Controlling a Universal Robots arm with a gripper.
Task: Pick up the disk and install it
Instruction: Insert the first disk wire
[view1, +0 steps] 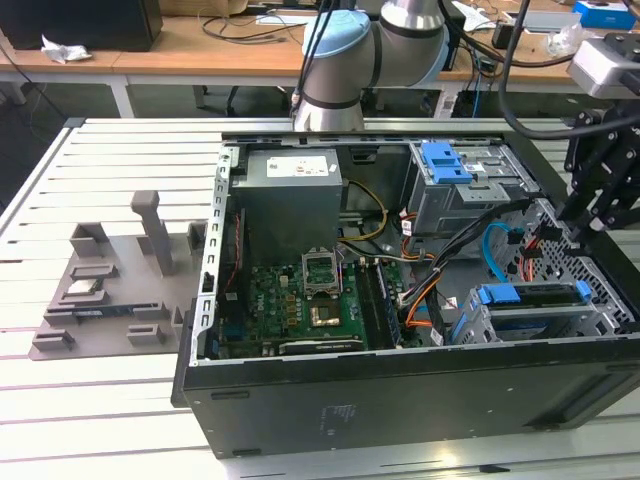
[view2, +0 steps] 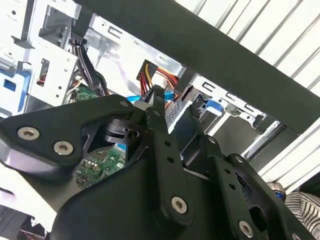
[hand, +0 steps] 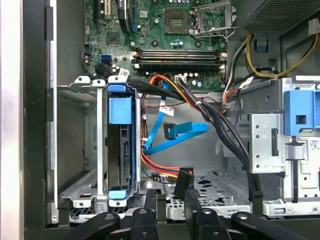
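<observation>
Evidently the install looks largely done: I find the disk (hand: 121, 150) seated in its bay (hand: 82, 187) inside the case (view1: 400, 400), with the blue bracket around it. My claw (hand: 186, 186) hovers near and apart from it. It is neither clenched nor wide open, but about half open.

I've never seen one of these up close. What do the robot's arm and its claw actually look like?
The arm is made of rounded silver-grey segments with a light-blue joint cap, and black cables hang near it. In the second wrist view, the gripper is matte black: flat linked bars dotted with silver screws.
</observation>
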